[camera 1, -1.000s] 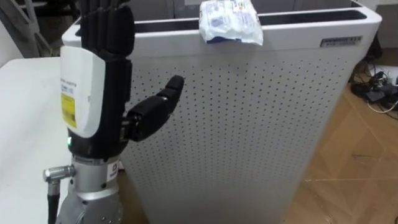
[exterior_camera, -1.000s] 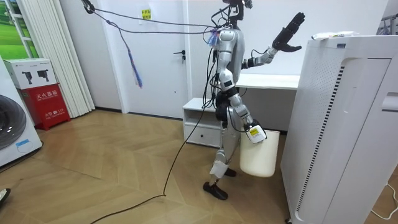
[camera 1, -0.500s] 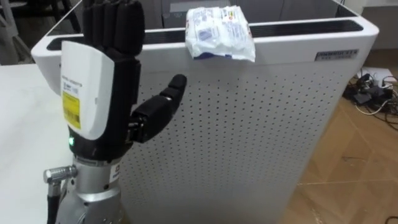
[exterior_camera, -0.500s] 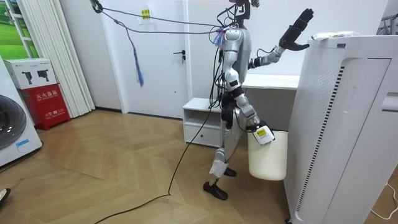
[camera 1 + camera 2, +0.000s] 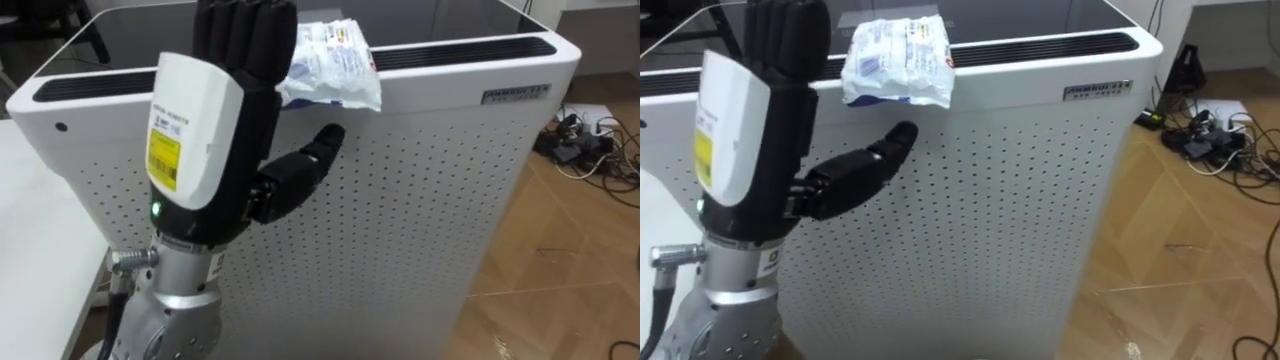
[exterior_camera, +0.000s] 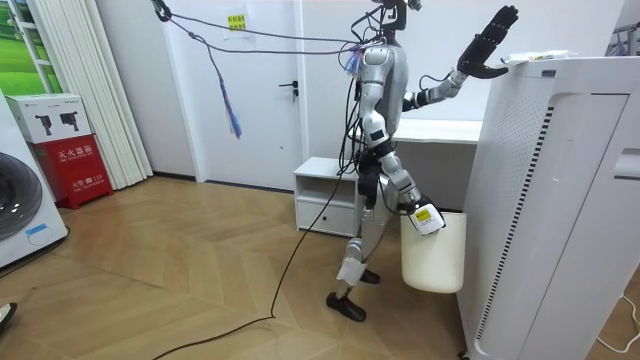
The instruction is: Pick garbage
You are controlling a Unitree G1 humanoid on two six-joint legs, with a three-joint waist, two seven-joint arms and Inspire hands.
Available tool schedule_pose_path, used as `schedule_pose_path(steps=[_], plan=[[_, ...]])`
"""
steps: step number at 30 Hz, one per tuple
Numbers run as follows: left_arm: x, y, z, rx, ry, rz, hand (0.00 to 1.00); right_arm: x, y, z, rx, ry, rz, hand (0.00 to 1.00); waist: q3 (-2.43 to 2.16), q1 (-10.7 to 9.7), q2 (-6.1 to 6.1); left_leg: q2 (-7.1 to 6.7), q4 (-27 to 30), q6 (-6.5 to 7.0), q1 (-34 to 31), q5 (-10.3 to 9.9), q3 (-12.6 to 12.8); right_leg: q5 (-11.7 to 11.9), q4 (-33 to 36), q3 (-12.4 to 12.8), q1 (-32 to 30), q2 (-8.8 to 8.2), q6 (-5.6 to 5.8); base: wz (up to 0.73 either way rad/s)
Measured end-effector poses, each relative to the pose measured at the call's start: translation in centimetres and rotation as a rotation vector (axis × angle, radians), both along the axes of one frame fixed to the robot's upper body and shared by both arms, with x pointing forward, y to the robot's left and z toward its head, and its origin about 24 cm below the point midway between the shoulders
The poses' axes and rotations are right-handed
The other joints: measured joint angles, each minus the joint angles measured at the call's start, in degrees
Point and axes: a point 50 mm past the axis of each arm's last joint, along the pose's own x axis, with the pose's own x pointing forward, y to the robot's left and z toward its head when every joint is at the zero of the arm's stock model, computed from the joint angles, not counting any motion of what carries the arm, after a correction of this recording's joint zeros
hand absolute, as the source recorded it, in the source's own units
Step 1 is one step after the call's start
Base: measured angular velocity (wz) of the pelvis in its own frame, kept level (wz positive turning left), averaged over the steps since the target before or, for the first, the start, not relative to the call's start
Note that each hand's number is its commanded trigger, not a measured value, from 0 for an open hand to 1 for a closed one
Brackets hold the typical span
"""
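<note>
A crumpled white and blue packet [image 5: 330,65] lies on the top front edge of a tall white perforated unit [image 5: 430,200]. My left hand [image 5: 215,130] is raised in front of the unit, open, fingers straight up and thumb pointing toward the unit. Its fingertips overlap the packet's left end; contact is unclear. In the room view the left hand [image 6: 490,45] reaches up to the packet [image 6: 540,57] on the unit's top. My right hand [image 6: 418,213] hangs low at my side, gripping the rim of a white bin [image 6: 432,250] held off the floor.
A white table [image 5: 40,260] lies to my left beside the unit. Cables and plugs [image 5: 590,150] lie on the wooden floor to the right. A low white drawer cabinet [image 6: 325,195] stands behind me.
I have stepped closer to the unit, and the bin came along. My left hand has moved up and toward the packet, its fingertips now at the packet's left end.
</note>
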Motion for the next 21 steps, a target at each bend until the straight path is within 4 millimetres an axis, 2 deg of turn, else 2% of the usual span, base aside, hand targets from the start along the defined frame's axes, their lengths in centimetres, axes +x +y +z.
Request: schedule_pose_path(steps=[7,11,16,17,18,19,20,21], plan=[[0.22,-0.22,0.02,0.035,0.021,0.006,0.00,0.17,-0.03,0.12,-0.010,-0.011,-0.006,1.00,0.01,-0.9,1.50,0.02,-1.3,-0.14,0.9,0.1,0.1,0.0,-0.1,1.7,-0.2,0.12,0.00,-0.10],[0.33,-0.11,0.04,0.072,0.020,0.021,0.00,0.27,0.05,0.18,-0.010,-0.017,-0.004,1.00,-0.03,-1.2,1.56,0.05,-1.6,-0.16,1.2,0.1,0.0,0.0,-0.2,1.8,-0.3,0.15,-0.01,-0.05],[0.38,0.00,0.00,0.088,0.021,0.036,0.00,0.24,-0.04,0.22,-0.016,-0.020,-0.008,1.00,0.07,-1.3,1.58,0.21,-2.0,-0.46,2.2,0.3,-1.7,0.0,1.0,1.7,-0.4,0.33,-0.15,-0.09],[0.38,-0.05,-0.02,0.088,0.021,0.036,0.00,0.20,-0.06,0.21,-0.018,-0.019,-0.009,1.00,0.29,-1.3,1.90,0.55,-2.5,-0.67,2.9,0.5,-2.5,-0.1,3.0,1.5,-1.6,0.52,-0.33,-0.29],[0.25,-0.14,0.06,0.084,0.019,0.029,0.00,0.14,0.05,0.15,-0.019,-0.018,-0.011,1.00,0.58,-0.5,2.71,2.19,-4.0,-0.72,4.1,0.5,-7.0,-1.0,4.9,1.5,-4.8,2.24,-1.38,-0.60],[-0.01,0.11,0.42,0.097,-0.003,0.031,0.00,0.51,0.61,0.25,-0.012,-0.030,0.009,1.00,0.75,0.0,2.46,2.66,-3.7,-1.24,3.9,0.2,-8.3,3.4,-0.6,2.5,-6.8,3.42,-2.64,-0.47],[-0.10,0.01,0.41,0.100,-0.002,0.025,0.00,0.44,0.61,0.26,-0.017,-0.031,0.016,1.00,0.57,-0.5,2.65,3.18,-3.6,-1.95,3.6,0.1,-7.9,4.8,-1.0,1.4,-6.1,3.64,-2.92,0.00],[-0.13,-0.12,0.57,0.123,-0.009,0.023,0.00,0.39,0.67,0.23,-0.017,-0.029,0.019,1.00,0.80,-1.5,2.06,3.25,-3.3,-3.42,2.9,0.5,-5.7,5.1,-1.2,1.2,-5.5,3.45,-2.99,0.47]])
